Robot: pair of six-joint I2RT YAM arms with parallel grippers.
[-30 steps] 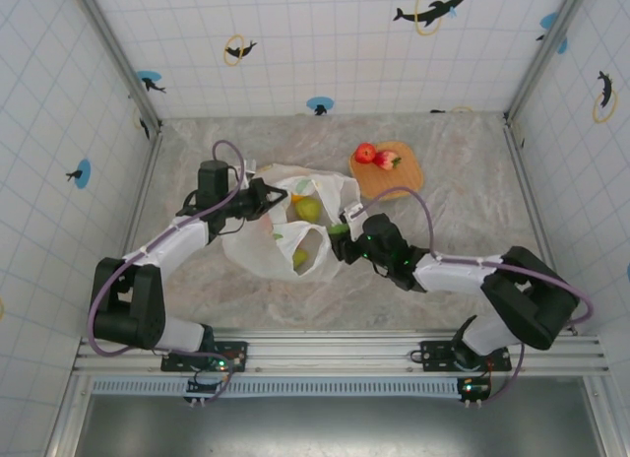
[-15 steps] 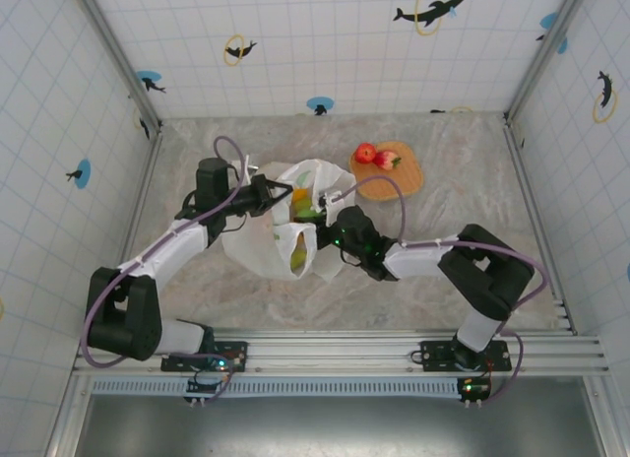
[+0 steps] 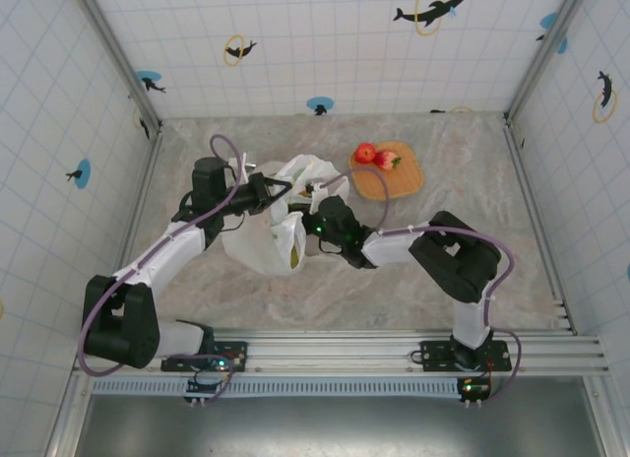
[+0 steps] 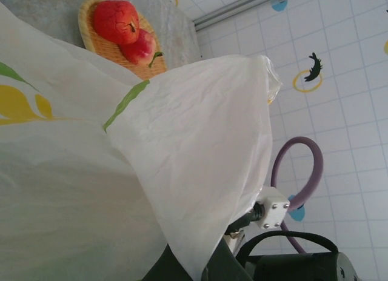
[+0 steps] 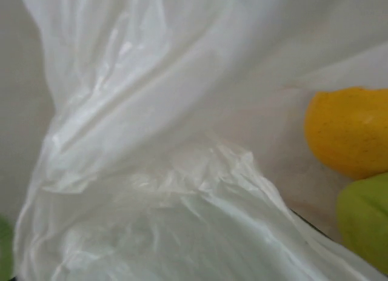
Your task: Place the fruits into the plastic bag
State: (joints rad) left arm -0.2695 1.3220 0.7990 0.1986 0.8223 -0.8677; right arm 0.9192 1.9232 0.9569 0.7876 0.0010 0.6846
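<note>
Your left gripper [image 3: 276,189] pinches the thin white printed plastic bag [image 3: 258,248] at centre; right gripper [image 3: 307,228] sits in its mouth, jaws unreadable. The glossy red apples [image 3: 375,157] lie upper right, nearer your right arm.

The plastic bag [image 3: 258,242] is slumping left of centre, white and crinkly with green and yellow leaf print, one rim standing pulled up and its mouth gaping to the right. Inside, an orange fruit [image 5: 348,132] is lying against the film, a green fruit [image 5: 367,223] nestling just beside it. Two red apples [image 3: 366,153] are sitting side by side on the woven tray [image 3: 404,181], apart from the bag.
</note>
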